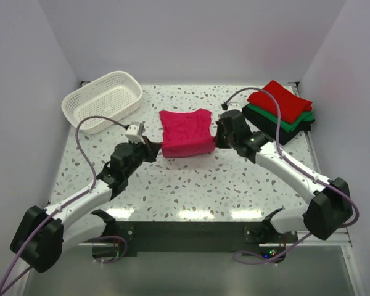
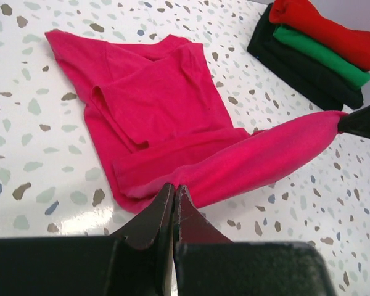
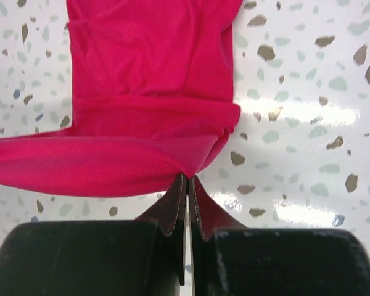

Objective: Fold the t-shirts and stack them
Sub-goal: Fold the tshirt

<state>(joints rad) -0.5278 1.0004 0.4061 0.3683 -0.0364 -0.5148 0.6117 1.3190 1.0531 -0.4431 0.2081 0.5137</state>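
The pink t-shirt [image 1: 185, 132] lies in the middle of the speckled table [image 1: 203, 185], with its sleeves tucked in so it makes a rough rectangle. The near edge is rolled over into a thick fold that runs taut from one arm to the other.

The left gripper [image 2: 174, 192] is clamped tight on the left end of that fold. Its two dark fingers are pressed together with only cloth between them. The right gripper [image 3: 188, 180] is closed just as hard on the right end, pinching a small bunch of pink fabric at the corner. The rest of the shirt rests flat on the table beyond the fold.

At the far right corner there is a neat pile, well apart from the pink one: a red shirt [image 1: 280, 98] on top, a green shirt [image 1: 283, 121] under it and a black shirt [image 1: 291, 132] at the bottom. A white basket [image 1: 102, 102] stands at the far left.
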